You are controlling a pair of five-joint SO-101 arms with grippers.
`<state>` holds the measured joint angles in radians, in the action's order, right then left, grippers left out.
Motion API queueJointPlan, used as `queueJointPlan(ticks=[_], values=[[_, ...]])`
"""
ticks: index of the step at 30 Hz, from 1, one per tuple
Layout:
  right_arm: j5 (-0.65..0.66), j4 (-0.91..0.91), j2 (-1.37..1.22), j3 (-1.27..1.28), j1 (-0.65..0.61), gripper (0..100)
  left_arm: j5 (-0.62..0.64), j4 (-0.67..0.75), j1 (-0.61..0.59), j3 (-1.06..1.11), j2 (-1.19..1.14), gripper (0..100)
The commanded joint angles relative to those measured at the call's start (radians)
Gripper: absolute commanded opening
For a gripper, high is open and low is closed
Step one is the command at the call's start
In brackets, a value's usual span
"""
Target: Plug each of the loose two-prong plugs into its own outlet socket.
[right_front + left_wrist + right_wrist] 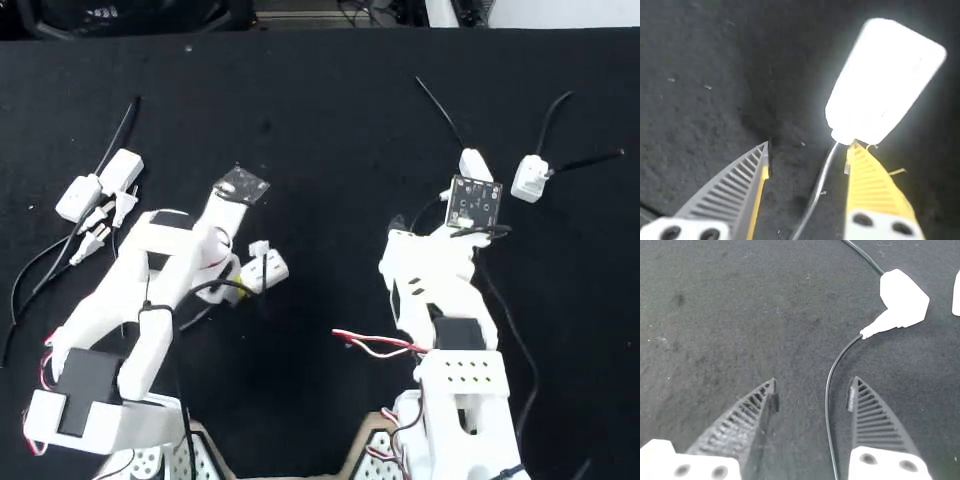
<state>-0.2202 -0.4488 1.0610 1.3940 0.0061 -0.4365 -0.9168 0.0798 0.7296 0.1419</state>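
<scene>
While both spread empty, left gripper (pixel 809 155) beside white outlet block, right gripper (pixel 814 390) astride black cord (pixel 827 401)

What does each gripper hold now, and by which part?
Nothing is held. The left gripper stands open before a white connector; the right gripper stands open over a black cable.

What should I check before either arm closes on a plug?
1. Left end effector open: ok.
2. Right end effector open: ok.
3. White connector inside the left end effector: not ok. It lies just ahead, and its cord runs between the jaws.
4. Second white connector inside the right end effector: not ok. It lies ahead and off to one side, with its black cord between the jaws.
5. Which way the second connector's prongs face: cannot tell.
</scene>
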Motion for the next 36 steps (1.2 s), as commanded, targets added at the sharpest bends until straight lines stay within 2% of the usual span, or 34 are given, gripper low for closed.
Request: queueJointPlan(ticks=[1,12,16,19,21,25,32,36], values=[[0.012,0.023,0.021,-0.038,-0.017,21.9,0.028,0.034,-0.005,-0.054,0.031,25],[0.012,0.023,0.021,-0.038,-0.017,21.9,0.114,0.192,-0.004,-0.079,0.032,25],[0.012,0.023,0.021,-0.038,-0.017,21.9,0.104,0.109,-0.004,-0.102,0.043,25],[0.012,0.023,0.021,-0.038,-0.017,21.9,0.103,-0.058,-0.035,-0.191,0.043,25],[0.012,0.023,0.021,-0.038,-0.017,21.9,0.077,-0.169,-0.081,-0.268,0.043,25],[0.012,0.023,0.021,-0.038,-0.017,21.9,0.057,-0.295,-0.278,-0.423,0.032,25],[0.012,0.023,0.021,-0.038,-0.017,21.9,-0.057,-0.333,-0.573,-0.484,0.032,25],[0.012,0.023,0.021,-0.038,-0.017,21.9,-0.061,-0.295,-0.656,-0.476,0.031,25]])
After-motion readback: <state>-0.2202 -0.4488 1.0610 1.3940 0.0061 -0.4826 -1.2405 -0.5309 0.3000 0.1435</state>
